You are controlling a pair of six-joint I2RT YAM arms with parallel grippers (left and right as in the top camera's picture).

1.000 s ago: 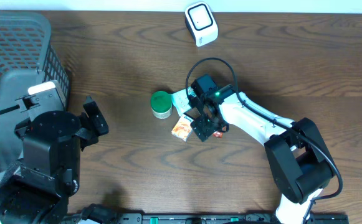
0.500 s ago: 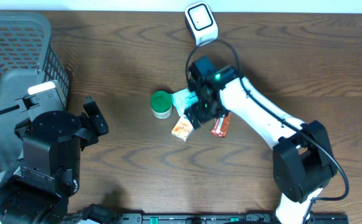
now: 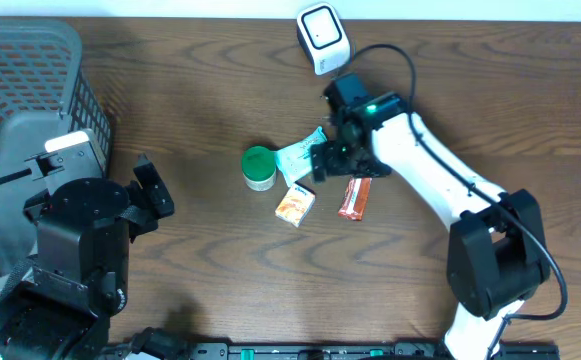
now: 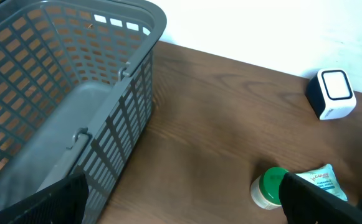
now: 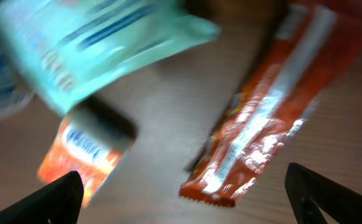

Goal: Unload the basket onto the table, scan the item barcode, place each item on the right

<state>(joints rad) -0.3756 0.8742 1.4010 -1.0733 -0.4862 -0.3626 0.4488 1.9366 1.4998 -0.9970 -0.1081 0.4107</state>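
A white barcode scanner (image 3: 320,38) stands at the far edge of the table and also shows in the left wrist view as the scanner (image 4: 333,93). Mid-table lie a green-lidded jar (image 3: 260,168), a teal packet (image 3: 298,156), a small orange box (image 3: 295,205) and a red-orange wrapper (image 3: 355,197). My right gripper (image 3: 334,160) hovers over them, open and holding nothing. Its blurred wrist view shows the teal packet (image 5: 93,43), the orange box (image 5: 81,155) and the wrapper (image 5: 274,118) beyond the right gripper (image 5: 193,199). My left gripper (image 3: 153,190) stands open and empty at the left.
A grey mesh basket (image 3: 30,60) fills the far left corner, close beside the left arm; the left wrist sees the basket (image 4: 75,81), the jar (image 4: 269,186) and the teal packet (image 4: 318,177). A black cable loops above the right arm.
My right gripper has swung from over the orange box and wrapper toward the far right, nearer the scanner. The red-orange wrapper now lies uncovered on the table. The left arm has not moved.
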